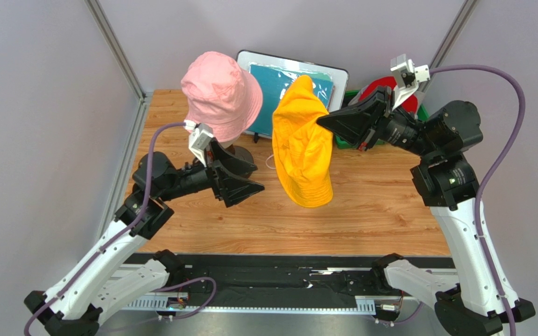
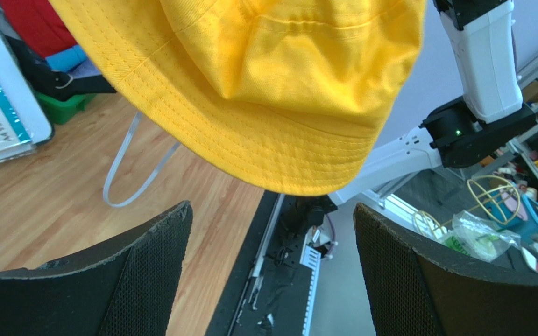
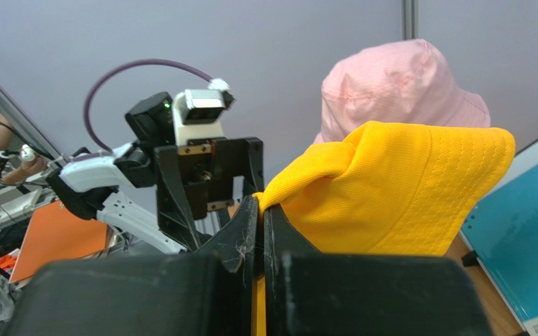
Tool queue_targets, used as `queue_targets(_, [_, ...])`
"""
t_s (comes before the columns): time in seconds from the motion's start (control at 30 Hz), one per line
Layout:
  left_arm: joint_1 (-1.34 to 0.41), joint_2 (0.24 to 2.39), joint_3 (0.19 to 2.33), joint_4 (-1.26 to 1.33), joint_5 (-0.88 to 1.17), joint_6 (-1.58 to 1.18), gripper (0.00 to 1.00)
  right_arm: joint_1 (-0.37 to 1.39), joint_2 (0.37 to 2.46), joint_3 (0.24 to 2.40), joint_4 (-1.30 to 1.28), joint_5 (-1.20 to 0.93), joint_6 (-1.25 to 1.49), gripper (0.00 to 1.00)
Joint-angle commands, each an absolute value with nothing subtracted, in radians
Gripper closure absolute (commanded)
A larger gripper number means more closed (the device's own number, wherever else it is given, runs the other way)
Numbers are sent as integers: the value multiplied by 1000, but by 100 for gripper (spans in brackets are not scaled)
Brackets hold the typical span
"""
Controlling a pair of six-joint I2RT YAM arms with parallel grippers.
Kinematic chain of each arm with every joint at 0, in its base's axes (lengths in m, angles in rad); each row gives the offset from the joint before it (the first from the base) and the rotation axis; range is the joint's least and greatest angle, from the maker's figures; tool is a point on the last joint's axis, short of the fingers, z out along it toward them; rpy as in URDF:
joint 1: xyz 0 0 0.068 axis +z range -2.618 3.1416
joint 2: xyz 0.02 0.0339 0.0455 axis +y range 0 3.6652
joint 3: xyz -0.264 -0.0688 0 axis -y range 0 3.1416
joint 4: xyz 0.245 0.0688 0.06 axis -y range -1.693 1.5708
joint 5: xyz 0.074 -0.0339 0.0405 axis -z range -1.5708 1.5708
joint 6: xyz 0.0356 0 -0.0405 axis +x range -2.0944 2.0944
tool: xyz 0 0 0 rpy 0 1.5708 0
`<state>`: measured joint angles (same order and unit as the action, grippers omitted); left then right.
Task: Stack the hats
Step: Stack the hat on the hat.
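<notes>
Right gripper (image 3: 260, 203), jaws pressed together, pinches 1 hanging orange-yellow cloth bucket hat (image 1: 301, 150). Left gripper (image 1: 254, 186), jaws spread, hovers just left; pink cloth bucket hat (image 1: 219, 91) sits far left.

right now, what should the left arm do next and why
Probably ease the left gripper forward onto the lower brim of the yellow hat and close. The right gripper pinches that hat by a fold, so it hangs limp, with its brim just ahead of the open left gripper.
</notes>
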<state>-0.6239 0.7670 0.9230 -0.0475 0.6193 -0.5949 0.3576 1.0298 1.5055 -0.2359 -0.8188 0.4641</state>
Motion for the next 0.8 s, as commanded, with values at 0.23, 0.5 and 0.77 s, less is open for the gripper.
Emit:
queue_targets(0.23, [-692,854,891,261,577,-719,10,367,997,1549,31,-861,690,100])
queue_targets(0.5, [-715,943,913,374,598,-776,12,370,988,1545,43,-853,716,100])
queue_targets(0.77, [-744,985,937,482,598,-828,15,370,963,1519,48,-851,722,100])
